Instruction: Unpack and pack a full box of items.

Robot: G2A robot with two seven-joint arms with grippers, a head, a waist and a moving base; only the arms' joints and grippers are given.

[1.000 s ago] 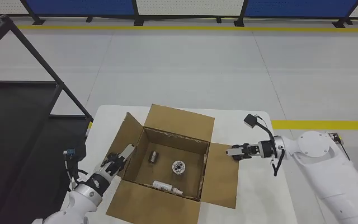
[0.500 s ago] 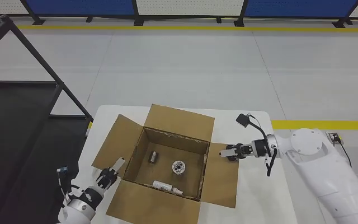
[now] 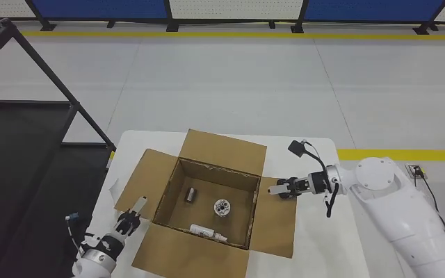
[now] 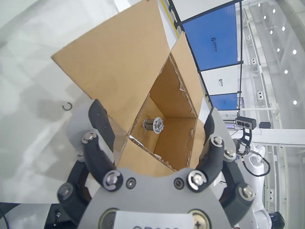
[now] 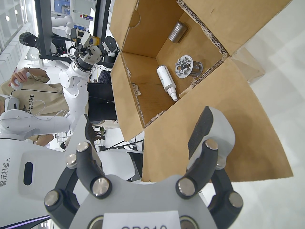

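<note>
The open cardboard box (image 3: 226,149) sat mid-frame in the top view, holding a metal cylinder (image 3: 189,195), a flanged part (image 3: 222,206) and a white bottle (image 3: 208,233). The left gripper (image 3: 135,211), spread wide, lay lower left of it. The right gripper (image 3: 277,189), likewise wide, hovered over the flap on the frame's right.

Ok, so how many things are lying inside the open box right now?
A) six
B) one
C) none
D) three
D: on the floor of the cardboard box lie a metal cylinder, a round flanged metal part and a white bottle on its side.
</note>
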